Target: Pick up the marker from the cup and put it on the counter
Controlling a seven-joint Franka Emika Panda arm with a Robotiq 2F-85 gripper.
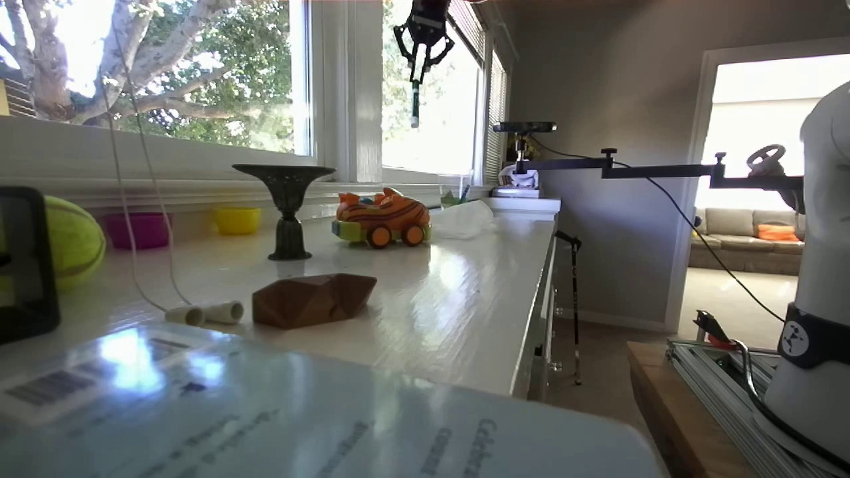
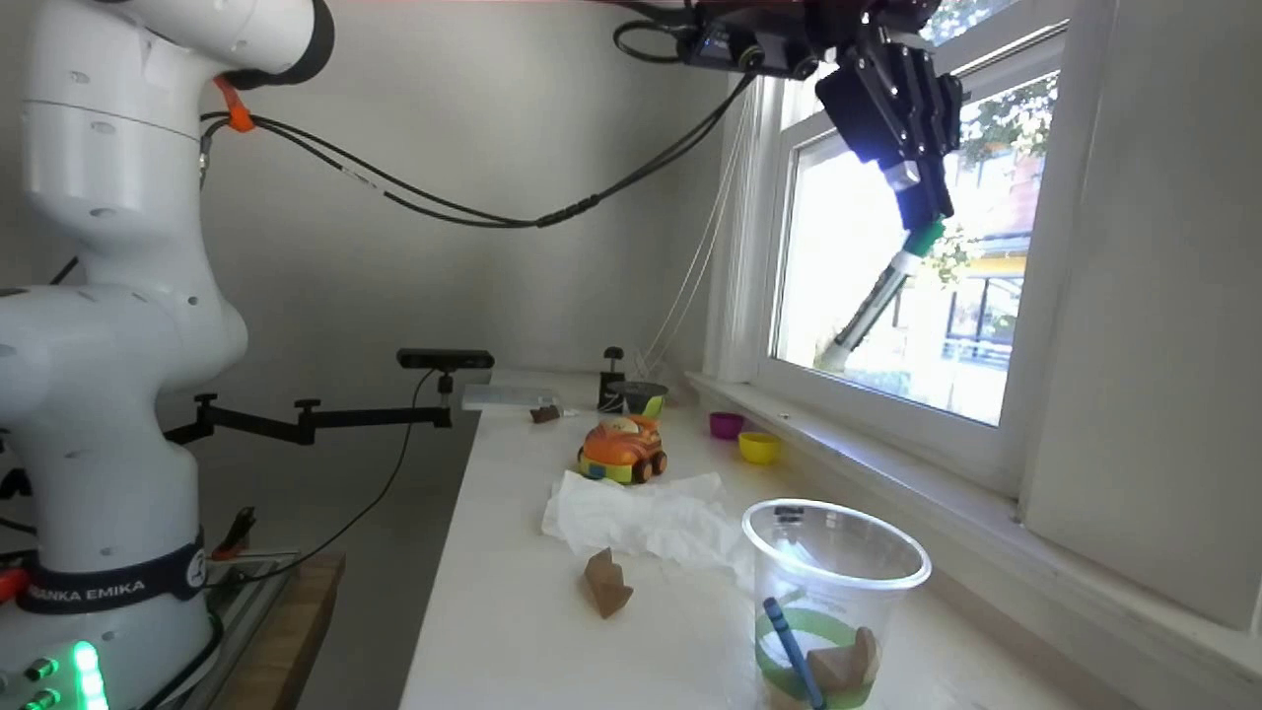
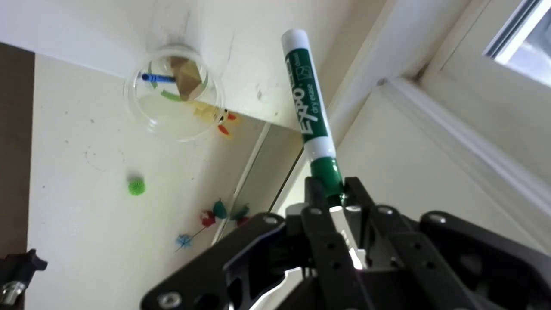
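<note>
Wrist view | marker (image 3: 312, 107) — green end pinched in end effector (image 3: 332, 189)

Slim green-and-white marker (image 1: 416, 105) in the claw (image 1: 416, 74), well above the glossy white counter (image 1: 445, 325).

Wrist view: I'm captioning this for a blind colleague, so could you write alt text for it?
A black gripper holds a green-and-white Expo marker by its green end, in the air. Beyond it, a clear cup on the white counter holds a blue crayon and a brown faceted piece.
</note>
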